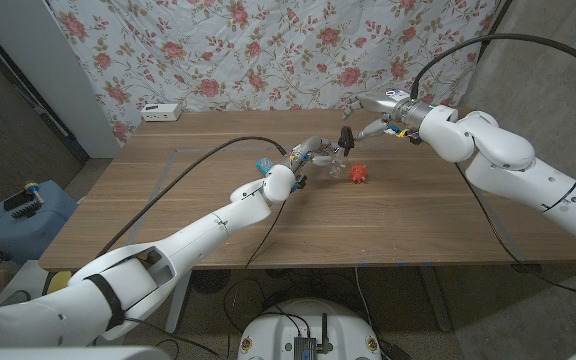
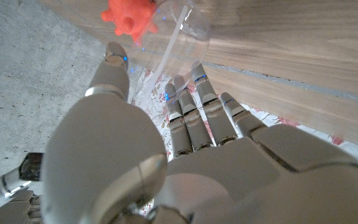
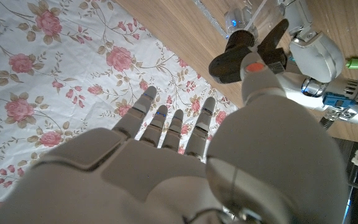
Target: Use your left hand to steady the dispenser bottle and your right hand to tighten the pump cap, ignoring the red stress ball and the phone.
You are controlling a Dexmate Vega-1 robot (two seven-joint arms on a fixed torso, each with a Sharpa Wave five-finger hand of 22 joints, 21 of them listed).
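The clear dispenser bottle (image 1: 334, 161) stands at the table's middle, topped by a black pump cap (image 1: 346, 135). My left hand (image 1: 311, 156) grips the bottle from its left side. In the left wrist view the bottle (image 2: 190, 17) and its inner tube sit just past my left hand (image 2: 166, 143), between thumb and fingers. My right hand (image 1: 373, 107) hovers behind and to the right of the cap, fingers straight and apart. In the right wrist view the thumb of my right hand (image 3: 166, 168) reaches the pump cap (image 3: 238, 55); the other fingers stay clear of it.
A red spiky stress ball (image 1: 359, 173) lies on the wooden table (image 1: 198, 190) just right of the bottle, also seen as the stress ball (image 2: 128, 15). A white flat device (image 1: 158, 112) sits at the far left corner. A floral cloth (image 1: 268, 50) hangs behind.
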